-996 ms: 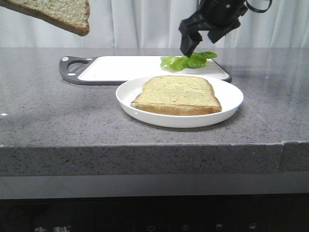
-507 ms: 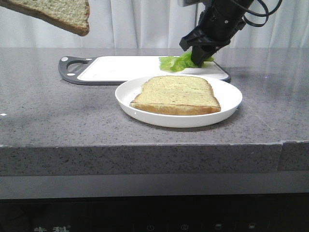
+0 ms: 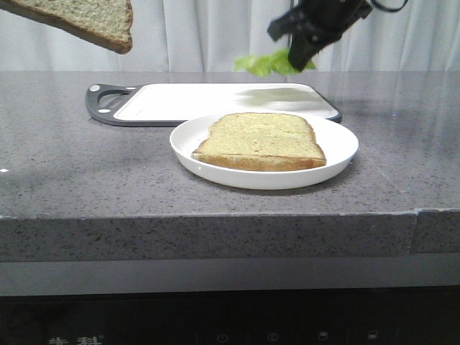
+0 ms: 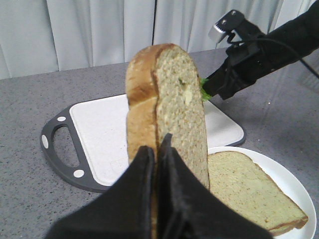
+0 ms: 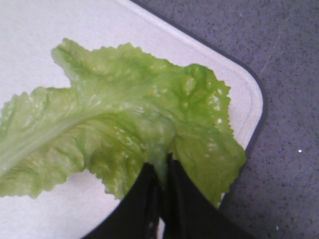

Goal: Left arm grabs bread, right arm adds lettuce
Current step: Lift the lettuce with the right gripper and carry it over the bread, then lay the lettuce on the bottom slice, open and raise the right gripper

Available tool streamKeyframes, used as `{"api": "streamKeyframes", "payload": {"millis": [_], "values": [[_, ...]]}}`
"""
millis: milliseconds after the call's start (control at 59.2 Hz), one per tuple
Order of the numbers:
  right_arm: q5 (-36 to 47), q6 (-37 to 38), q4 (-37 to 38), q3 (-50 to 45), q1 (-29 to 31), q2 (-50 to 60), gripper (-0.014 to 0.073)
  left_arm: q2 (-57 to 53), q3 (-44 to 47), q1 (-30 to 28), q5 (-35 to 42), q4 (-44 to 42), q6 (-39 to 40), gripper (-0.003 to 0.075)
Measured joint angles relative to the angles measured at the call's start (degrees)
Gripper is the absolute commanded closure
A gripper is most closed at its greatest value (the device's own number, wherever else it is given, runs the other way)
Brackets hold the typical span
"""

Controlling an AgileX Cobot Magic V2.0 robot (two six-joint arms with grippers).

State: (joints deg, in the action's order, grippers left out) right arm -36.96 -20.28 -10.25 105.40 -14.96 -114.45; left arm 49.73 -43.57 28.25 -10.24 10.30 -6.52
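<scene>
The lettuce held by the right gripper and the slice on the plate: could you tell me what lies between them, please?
In the front view, nothing solid: the lettuce hangs in air, and below, between it and the plated slice, lie only bare cutting board and the plate rim.

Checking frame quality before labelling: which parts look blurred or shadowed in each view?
Front view: lettuce is smeared and soft, casting a faint shadow on the cutting board. Left wrist view: bread sharp, dark fingers soft. Right wrist view: lettuce's far end blurs, with small glints.
</scene>
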Motion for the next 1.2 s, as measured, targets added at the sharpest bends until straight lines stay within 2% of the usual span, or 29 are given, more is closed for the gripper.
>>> {"api": "streamKeyframes", "payload": {"millis": [118,371,591,844,929,1030,1199], "values": [[3.62,0.0,-1.38,-6.66,-0.46,6.16,0.0654,0.0,0.0,0.0,0.0,0.05,0.0,0.0741],[15.3,0.0,-2.82,-33.09,-6.47,23.5,0.0654,0.0,0.0,0.0,0.0,0.05,0.0,0.0741],[19.51,0.0,-4.99,-46.53,-11.52,30.34,0.0654,0.0,0.0,0.0,0.0,0.05,0.0,0.0741],[21.15,0.0,-5.23,-49.09,-12.6,30.28,0.0652,0.0,0.0,0.0,0.0,0.05,0.0,0.0741],[21.5,0.0,-5.23,-49.09,-12.6,30.15,0.0627,0.0,0.0,0.0,0.0,0.05,0.0,0.0741],[21.5,0.0,-5.23,-49.09,-12.6,29.91,0.0557,0.0,0.0,0.0,0.0,0.05,0.0,0.0741],[21.5,0.0,-5.23,-49.09,-12.6,29.93,0.0381,0.0,0.0,0.0,0.0,0.05,0.0,0.0741]]}}
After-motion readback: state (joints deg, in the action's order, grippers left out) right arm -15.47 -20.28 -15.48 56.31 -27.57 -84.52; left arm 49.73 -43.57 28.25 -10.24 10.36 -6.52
